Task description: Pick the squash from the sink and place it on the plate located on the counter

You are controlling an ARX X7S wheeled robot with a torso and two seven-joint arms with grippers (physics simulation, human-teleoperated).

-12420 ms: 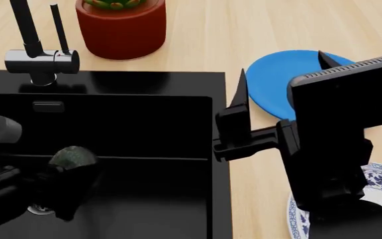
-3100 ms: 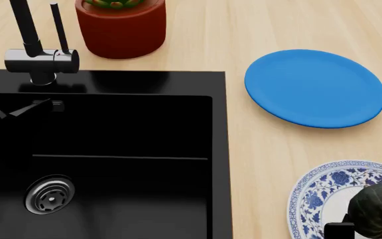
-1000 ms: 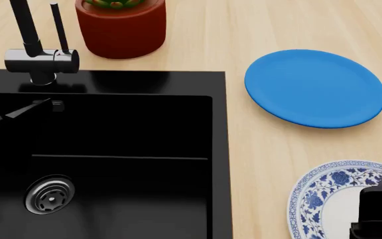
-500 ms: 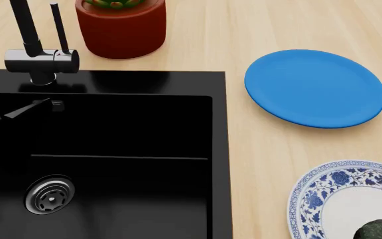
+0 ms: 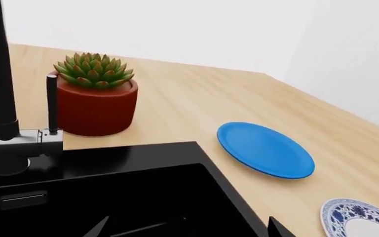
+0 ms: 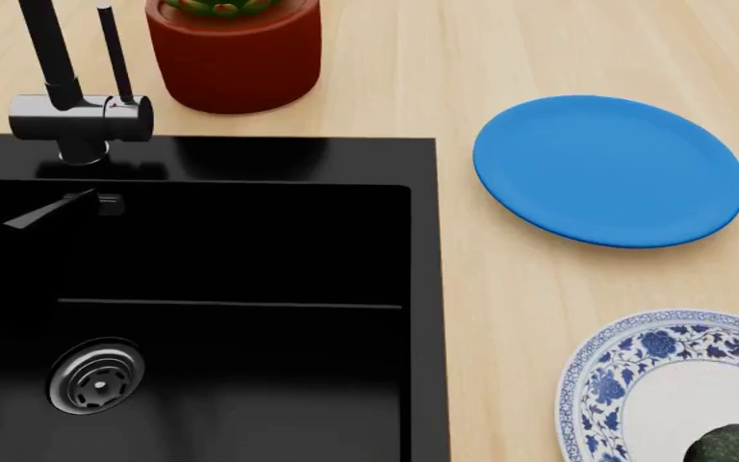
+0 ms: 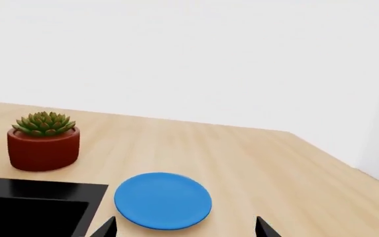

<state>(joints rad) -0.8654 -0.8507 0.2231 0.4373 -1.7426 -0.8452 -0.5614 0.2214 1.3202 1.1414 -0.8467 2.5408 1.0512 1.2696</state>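
The squash (image 6: pixel 733 446) sat on the white plate with the blue floral rim (image 6: pixel 607 385), at the near right of the worktop (image 6: pixel 498 58) in the head view, only its dark green top showing at the picture's lower edge. No arm touched it. The black sink (image 6: pixel 235 318) held nothing but its round steel drain (image 6: pixel 95 375); the black-and-chrome faucet (image 6: pixel 74 106) stood at the basin's far left corner. Behind the sink a red pot (image 6: pixel 234 58) held a green succulent (image 5: pixel 94 70). A plain blue plate (image 6: pixel 610 169) lay bare on the worktop, to the right of the sink and farther back than the patterned plate, well apart from it. The left gripper (image 5: pixel 186 228) hung over the sink; in its wrist view only two dark fingertips (image 5: pixel 274 228) showed, spread wide apart with nothing between them, so its jaws were released. The right gripper (image 7: pixel 186 228) was raised above the worktop; its wrist view likewise showed two separated tips at the lower edge, jaws released and grasping nothing, with the blue plate and the potted succulent beyond.
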